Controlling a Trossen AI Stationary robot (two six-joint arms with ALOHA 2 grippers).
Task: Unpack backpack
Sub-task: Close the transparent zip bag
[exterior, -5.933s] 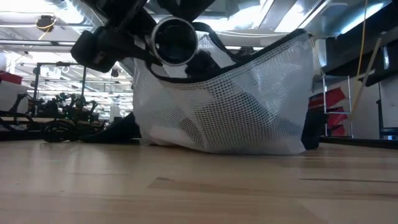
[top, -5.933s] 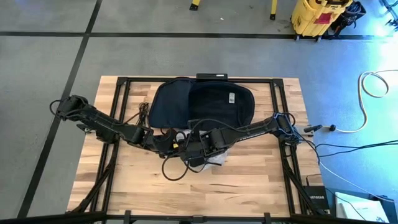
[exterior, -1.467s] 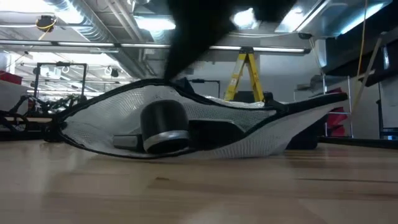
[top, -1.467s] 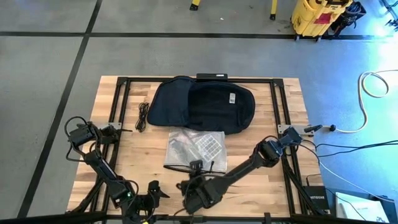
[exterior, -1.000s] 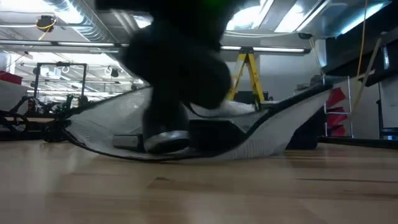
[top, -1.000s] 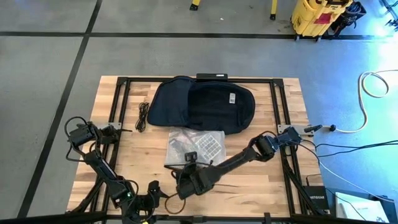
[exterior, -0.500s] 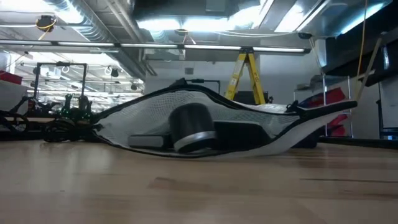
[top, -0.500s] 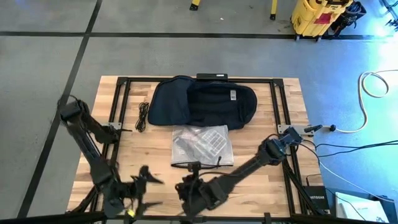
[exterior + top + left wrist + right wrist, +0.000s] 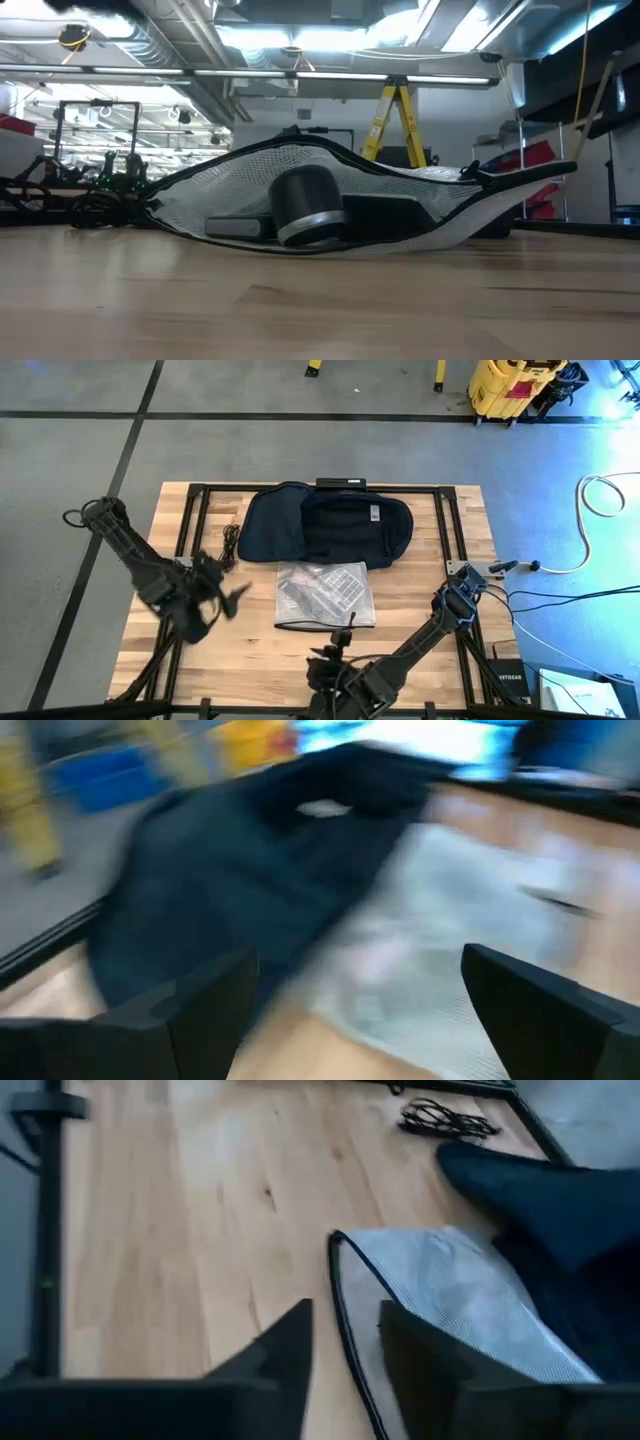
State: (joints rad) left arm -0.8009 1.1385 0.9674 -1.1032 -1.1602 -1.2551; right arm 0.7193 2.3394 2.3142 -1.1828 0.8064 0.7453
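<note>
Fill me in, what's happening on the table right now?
A white mesh pouch with black trim lies flat on the wooden table, just in front of the dark navy fabric backpack, with a dark cylinder inside it. Neither arm holds anything. The left gripper, fingers wide open, hangs over the table's left side, near the coiled black cable. The right gripper sits near the front edge, pointing at the pouch.

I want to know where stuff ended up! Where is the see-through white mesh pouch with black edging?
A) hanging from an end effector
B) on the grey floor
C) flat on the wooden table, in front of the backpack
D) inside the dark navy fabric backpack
C: the white mesh pouch lies flat on the wooden table, just in front of the dark navy fabric backpack, with no end effector holding it.
</note>
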